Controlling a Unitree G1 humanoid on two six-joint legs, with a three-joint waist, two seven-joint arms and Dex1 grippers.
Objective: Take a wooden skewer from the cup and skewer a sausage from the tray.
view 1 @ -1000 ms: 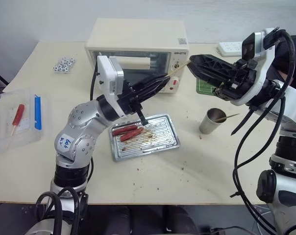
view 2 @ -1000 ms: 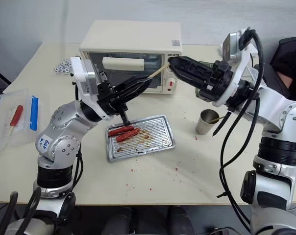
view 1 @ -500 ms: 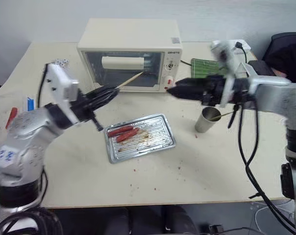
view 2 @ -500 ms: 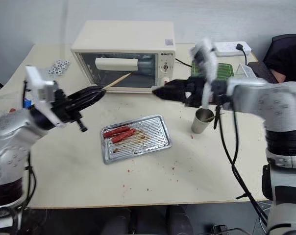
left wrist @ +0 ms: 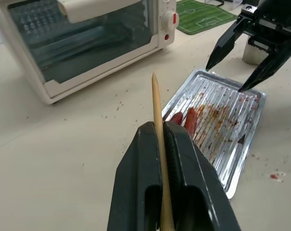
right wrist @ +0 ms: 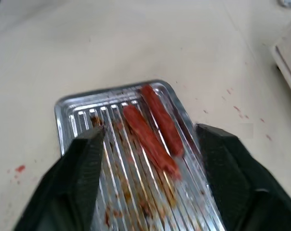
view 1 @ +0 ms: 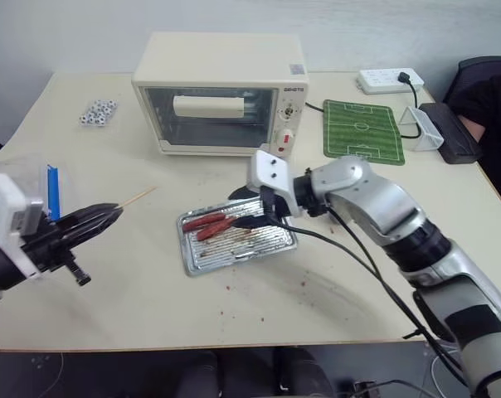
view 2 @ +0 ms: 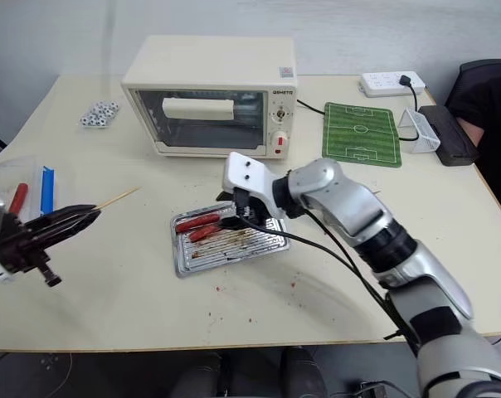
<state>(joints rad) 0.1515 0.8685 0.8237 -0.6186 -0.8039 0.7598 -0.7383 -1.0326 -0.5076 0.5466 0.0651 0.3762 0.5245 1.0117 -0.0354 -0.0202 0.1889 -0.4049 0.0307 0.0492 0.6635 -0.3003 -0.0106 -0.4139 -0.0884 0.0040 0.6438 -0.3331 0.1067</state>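
Left gripper point(left wrist: 161, 144) clamps the wooden skewer point(left wrist: 157, 113); right gripper point(right wrist: 148, 139), open over the sausages point(right wrist: 148, 137), should pinch one mid-length.

I'm looking at what reads as a lab or office room dressed up as a kitchen, not a real one. A plain beige table point(view 1: 85, 315) is filling the frame, with a bare grey wall point(view 1: 68, 33) running along the top. A cream toaster oven point(view 1: 220, 91) is sitting at upper centre, while a white power strip point(view 1: 389, 80) and a green toy football-pitch mat point(view 1: 362, 130) are lying at upper right.
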